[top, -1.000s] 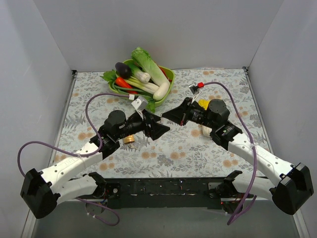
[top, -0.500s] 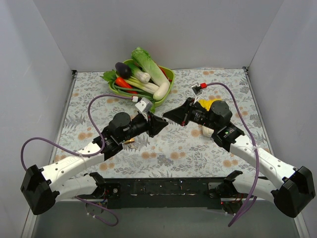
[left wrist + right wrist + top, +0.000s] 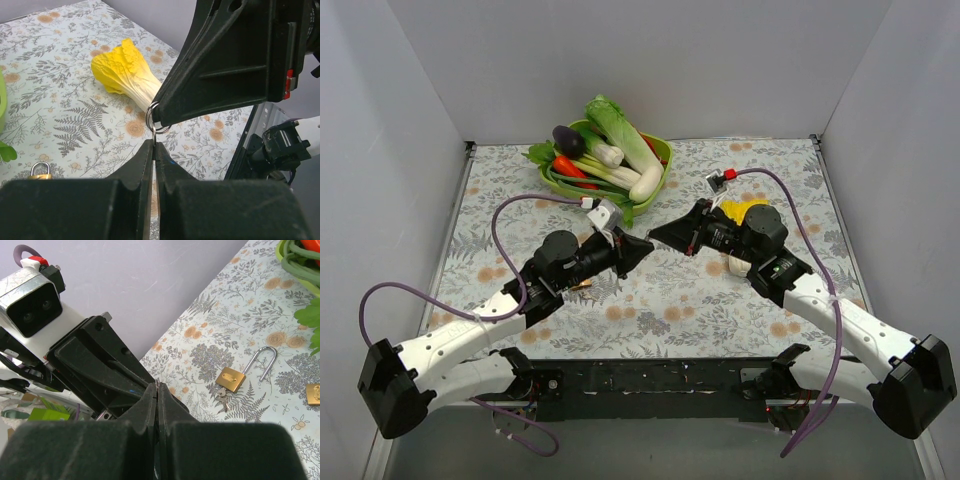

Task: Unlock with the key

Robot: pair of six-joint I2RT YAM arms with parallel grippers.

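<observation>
Grey walls [image 3: 650,60], floral tablecloth [image 3: 705,305].

green bowl [image 3: 666,153]: vegetables [image 3: 610,150] heaped, far centre | yellow cabbage [image 3: 125,70]: lying on floral cloth [image 3: 490,185]

I can read no word, number or brand in any of my views. The brass padlock with the silver shackle [image 3: 230,379], lying on the table [image 3: 260,315], has a faint mark on its face. It may be an engraved maker's name, but it is too small to make out. A tiny blue speck on one finger of my left hand [image 3: 153,145] could be a sticker, and it is just as illegible.
</observation>
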